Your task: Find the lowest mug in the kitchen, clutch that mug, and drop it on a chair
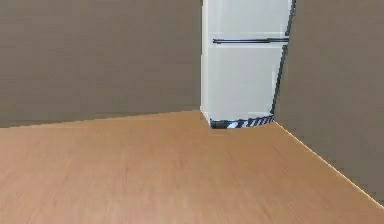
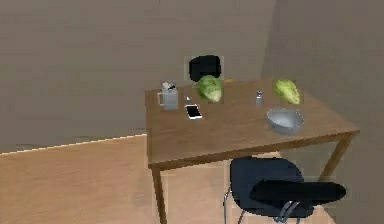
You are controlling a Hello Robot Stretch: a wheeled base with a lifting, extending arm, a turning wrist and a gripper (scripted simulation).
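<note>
mug point(image 2: 167, 98) upright near back-left corner of table point(image 2: 230, 135) in arm side view, beside phone point(image 2: 193, 111) (lettuce point(image 2: 208, 87) close by) | dark chair point(image 2: 262, 178) at near edge | gripper grip and mug-to-finger relation: cannot tell

Plain grey-brown walls point(image 1: 90, 60) meet a light wooden floor point(image 1: 150, 170). A white fridge point(image 1: 245, 60) stands in the corner. In the arm side view, a brown wooden table point(image 2: 225, 135) has a dark chair point(image 2: 265, 180) at its near side and a second chair point(image 2: 205, 64) beyond.
</note>
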